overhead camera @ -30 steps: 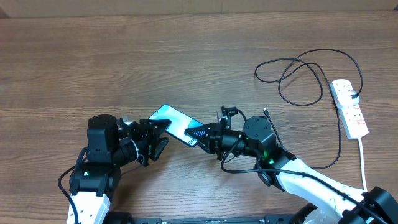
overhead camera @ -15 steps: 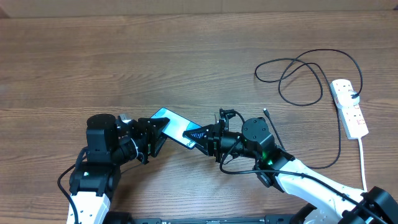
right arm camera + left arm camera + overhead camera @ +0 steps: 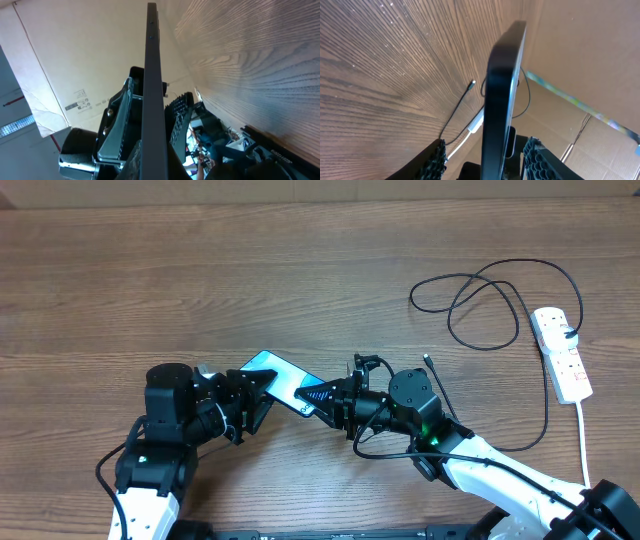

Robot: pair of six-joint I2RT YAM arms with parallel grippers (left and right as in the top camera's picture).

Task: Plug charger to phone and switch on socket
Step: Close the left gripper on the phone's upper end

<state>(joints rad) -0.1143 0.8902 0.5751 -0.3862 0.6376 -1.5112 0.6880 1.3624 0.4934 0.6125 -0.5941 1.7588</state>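
Note:
The phone [image 3: 278, 376], its screen lit light blue, hangs between the two arms in the overhead view. My right gripper [image 3: 322, 396] is shut on its right short end; in the right wrist view the phone [image 3: 151, 85] runs edge-on up from my right gripper [image 3: 152, 165]. My left gripper [image 3: 250, 396] straddles the other end. In the left wrist view the phone [image 3: 502, 95] stands between the left gripper's [image 3: 485, 152] pads with a gap on each side. The charger [image 3: 482, 298] lies in loose loops at the right, its connector tip [image 3: 427, 361] free on the table. The socket [image 3: 562, 356] lies at the far right.
The socket's thick white cord [image 3: 585, 442] runs down toward the front edge at the right. The charger's black plug [image 3: 570, 333] sits at the socket's far end. A brown cardboard wall [image 3: 320, 188] borders the table's back edge.
The left arm has edged slightly to the right toward the phone. The phone and the right gripper have barely moved.

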